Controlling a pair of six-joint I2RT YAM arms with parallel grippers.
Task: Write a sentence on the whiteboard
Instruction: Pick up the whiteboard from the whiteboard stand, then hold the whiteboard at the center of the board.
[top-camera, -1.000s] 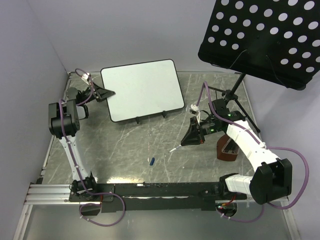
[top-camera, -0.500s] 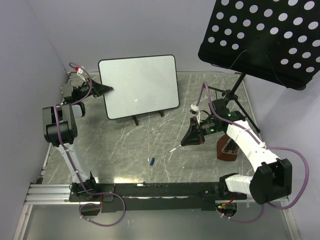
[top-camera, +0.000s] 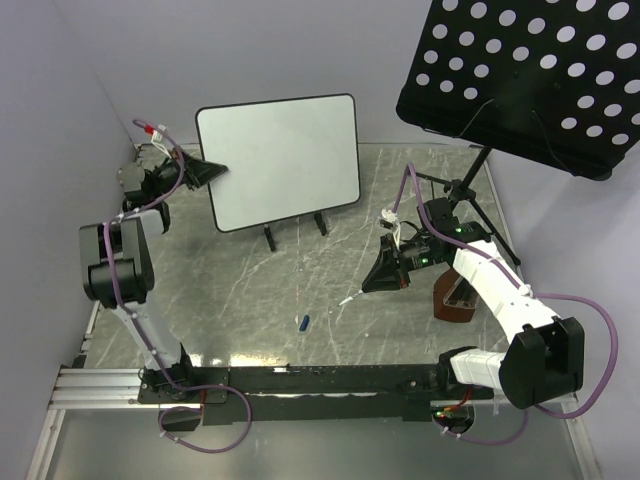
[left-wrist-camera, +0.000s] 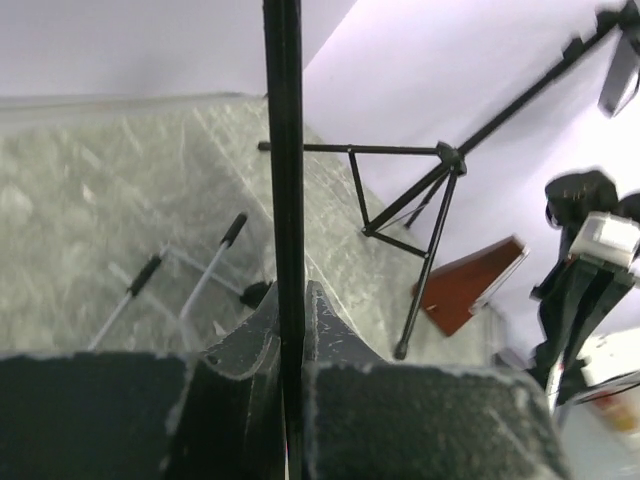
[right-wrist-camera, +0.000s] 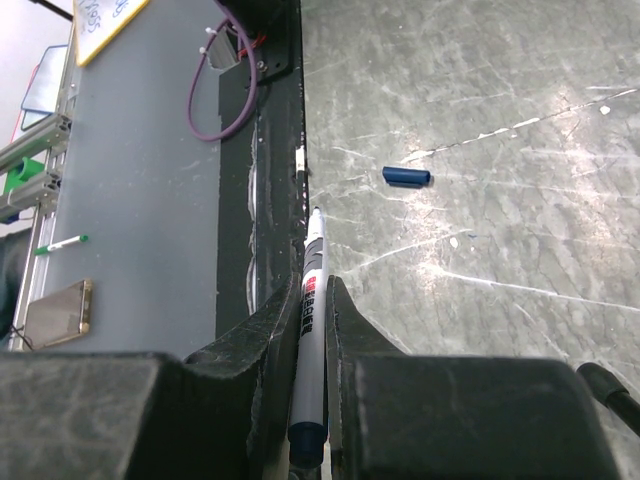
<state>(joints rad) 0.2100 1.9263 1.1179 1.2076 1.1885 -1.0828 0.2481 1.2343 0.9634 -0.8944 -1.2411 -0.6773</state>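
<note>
My left pincer is clamped shut on the left rim of the whiteboard, which it holds up in the air over the far left of the table, long axis across me, face blank. My right pincer grips the marker, bare tip pointing near-left. The board is far-left of it, well apart, with open table between. The cap lies nearer me and the music stand overhangs my right

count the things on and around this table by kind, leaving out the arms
flat white rectangular whiteboard with thin black rim: 1
white marker pen with red label: 1
small blue marker cap: 1
black perforated music stand: 1
reddish-brown wedge-shaped object: 1
total: 5
</note>
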